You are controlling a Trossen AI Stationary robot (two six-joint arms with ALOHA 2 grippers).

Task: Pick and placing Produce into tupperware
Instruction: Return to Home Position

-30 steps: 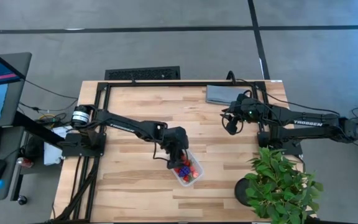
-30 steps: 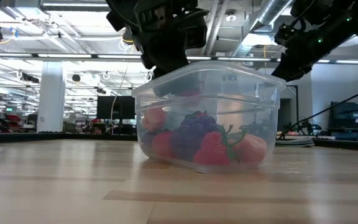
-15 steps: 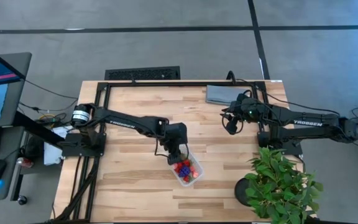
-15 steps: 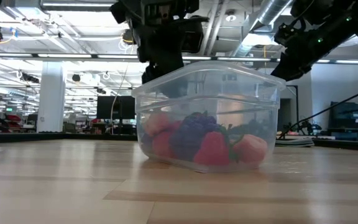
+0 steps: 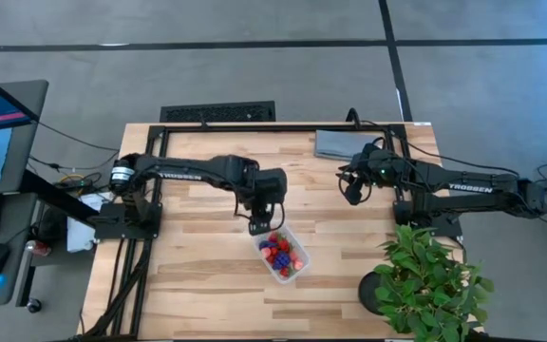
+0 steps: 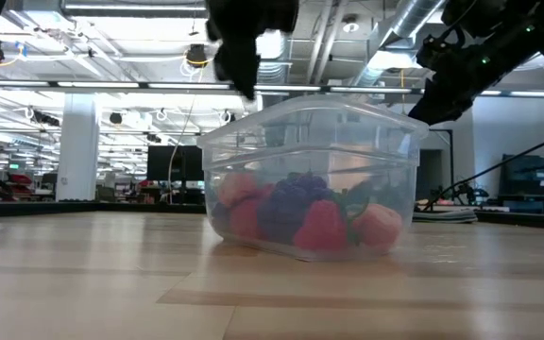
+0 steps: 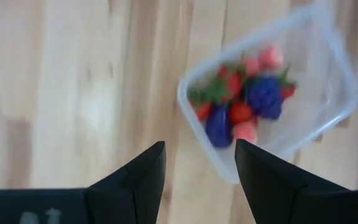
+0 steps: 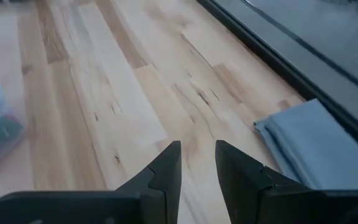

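Produce in tupperware; L claw open just beside; R claw slightly open, well apart.

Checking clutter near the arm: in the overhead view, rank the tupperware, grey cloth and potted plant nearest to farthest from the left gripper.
From the left gripper:
1. tupperware, just beside it, mid-table
2. grey cloth, picture's upper table edge, rightward
3. potted plant, lower-right table corner
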